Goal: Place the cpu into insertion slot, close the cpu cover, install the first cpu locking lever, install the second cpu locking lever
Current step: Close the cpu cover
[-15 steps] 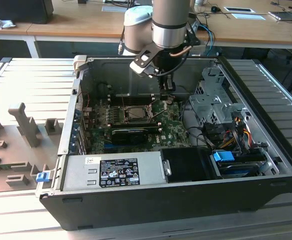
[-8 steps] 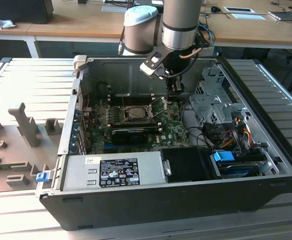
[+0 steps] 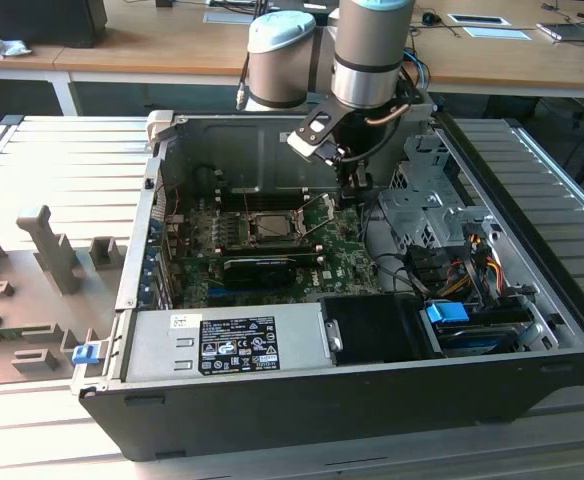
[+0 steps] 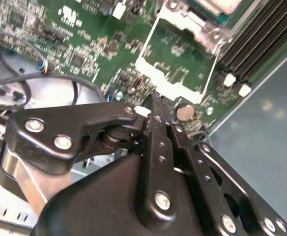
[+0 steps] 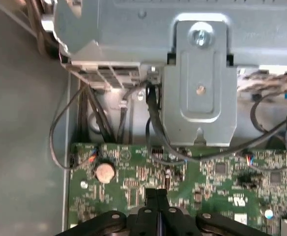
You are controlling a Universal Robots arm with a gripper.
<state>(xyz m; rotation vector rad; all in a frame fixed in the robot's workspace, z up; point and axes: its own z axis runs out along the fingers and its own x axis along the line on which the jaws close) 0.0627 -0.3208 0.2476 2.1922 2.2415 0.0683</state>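
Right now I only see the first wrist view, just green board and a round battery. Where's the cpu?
Observer: In the exterior view, the cpu is to the exterior view's left of the gripper.
Operator: Is the cover shut?
Observer: No. In the second wrist view the cover is open; the board shows through its cut-out.
Operator: Am I near it?
Observer: Yes, that view puts the gripper right at the cover's edge. Whether it touches, I can't tell.
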